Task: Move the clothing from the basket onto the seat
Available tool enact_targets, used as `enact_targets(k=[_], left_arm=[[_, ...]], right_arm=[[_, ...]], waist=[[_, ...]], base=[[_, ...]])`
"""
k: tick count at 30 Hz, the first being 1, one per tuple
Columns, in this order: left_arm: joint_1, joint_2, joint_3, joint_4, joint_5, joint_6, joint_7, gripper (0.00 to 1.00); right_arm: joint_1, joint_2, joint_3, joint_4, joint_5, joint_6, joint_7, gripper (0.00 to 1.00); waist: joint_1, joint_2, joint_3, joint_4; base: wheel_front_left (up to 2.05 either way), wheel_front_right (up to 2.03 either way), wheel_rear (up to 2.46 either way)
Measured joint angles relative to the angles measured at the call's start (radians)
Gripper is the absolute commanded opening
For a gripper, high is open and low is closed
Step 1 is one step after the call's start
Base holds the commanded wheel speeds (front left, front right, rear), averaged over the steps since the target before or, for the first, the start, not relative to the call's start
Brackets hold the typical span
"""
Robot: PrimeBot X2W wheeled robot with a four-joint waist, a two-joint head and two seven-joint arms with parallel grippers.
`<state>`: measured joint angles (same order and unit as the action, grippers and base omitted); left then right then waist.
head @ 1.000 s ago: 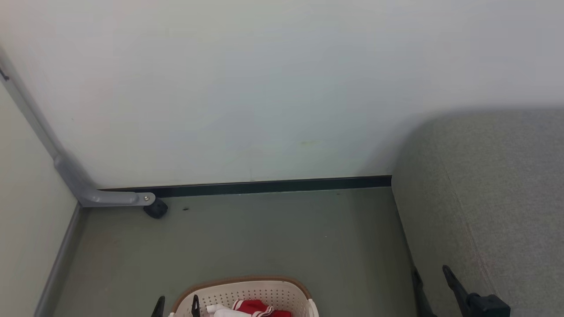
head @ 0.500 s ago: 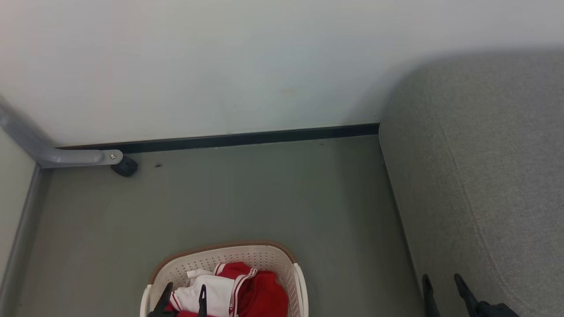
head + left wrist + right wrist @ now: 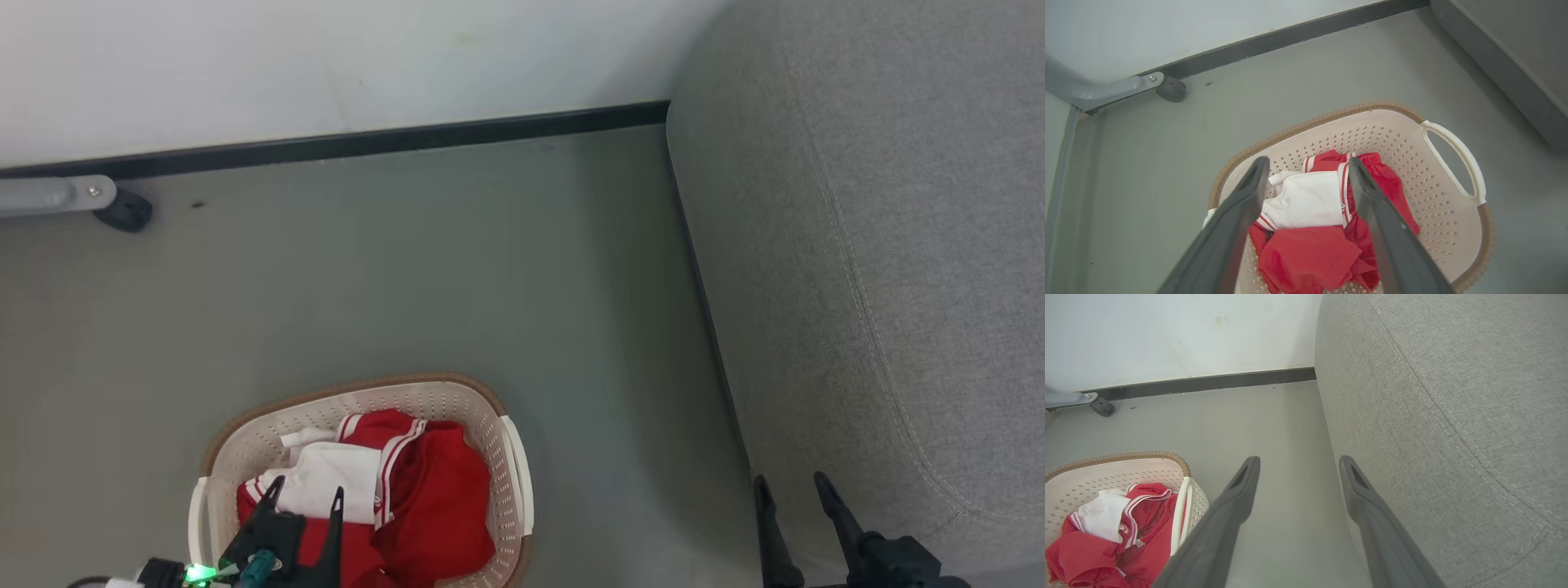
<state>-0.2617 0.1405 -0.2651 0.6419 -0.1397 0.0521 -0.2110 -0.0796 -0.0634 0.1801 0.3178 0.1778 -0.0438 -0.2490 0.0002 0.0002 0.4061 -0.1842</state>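
Floor (image 3: 408, 269) lies between basket (image 3: 359, 385) and seat (image 3: 882, 204); caster (image 3: 124, 211) by wall (image 3: 326, 57).

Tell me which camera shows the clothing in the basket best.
The left wrist view: it looks down into the basket and shows the red-and-white clothing between the left gripper's open fingers. The head view has the gripper covering part of the pile; the right wrist view crops it at the corner.

Left tool (image 3: 308, 488): dark tapered fingers (image 3: 1237, 228), green light (image 3: 194, 574), teal part (image 3: 261, 561) at base. Right tool (image 3: 790, 480): black.
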Motion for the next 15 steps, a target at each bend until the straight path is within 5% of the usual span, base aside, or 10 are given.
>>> enact_targets(k=[15], left_arm=[[-0.223,0.044,-0.033,0.183,0.044,-0.061,0.148,1.00]], right_arm=[[-0.069,0.012,0.046,-0.072,-0.003,0.001,0.000,1.00]], waist=[[0.0001,0.0000,0.213,-0.058]], base=[[0.00,0.00,0.00]])
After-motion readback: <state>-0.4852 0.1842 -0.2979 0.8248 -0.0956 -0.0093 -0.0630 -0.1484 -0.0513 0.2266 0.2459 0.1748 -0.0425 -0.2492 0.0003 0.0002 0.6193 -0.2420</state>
